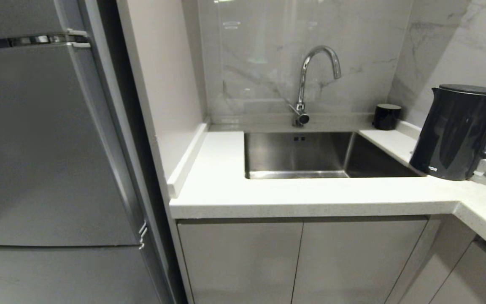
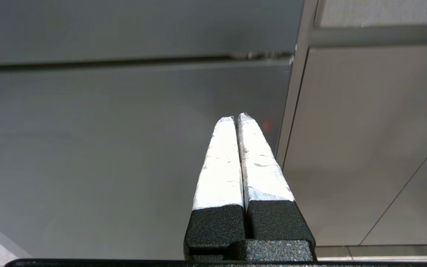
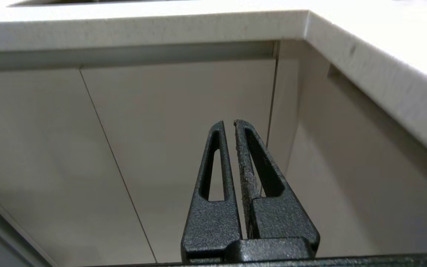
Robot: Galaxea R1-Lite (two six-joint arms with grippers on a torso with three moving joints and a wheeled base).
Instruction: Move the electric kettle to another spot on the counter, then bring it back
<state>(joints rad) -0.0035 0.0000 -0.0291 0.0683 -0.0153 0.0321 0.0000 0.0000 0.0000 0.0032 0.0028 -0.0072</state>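
Observation:
The glossy black electric kettle [image 1: 458, 131] stands upright on the white counter [image 1: 293, 196] at the right of the sink, its loop handle toward the right edge of the head view. Neither arm shows in the head view. My left gripper [image 2: 236, 118], with white-wrapped fingers, is shut and empty, low in front of the grey fridge door [image 2: 124, 148]. My right gripper [image 3: 228, 122] is shut and empty too, below the counter's thick edge [image 3: 143, 31] and facing the pale cabinet doors [image 3: 184, 122].
A steel sink [image 1: 310, 154] with a curved tap [image 1: 310, 80] is set into the counter. A small black cup [image 1: 387, 116] stands at the back corner. A tall grey fridge [image 1: 49, 152] fills the left. The counter turns toward me at the right [image 1: 485, 211].

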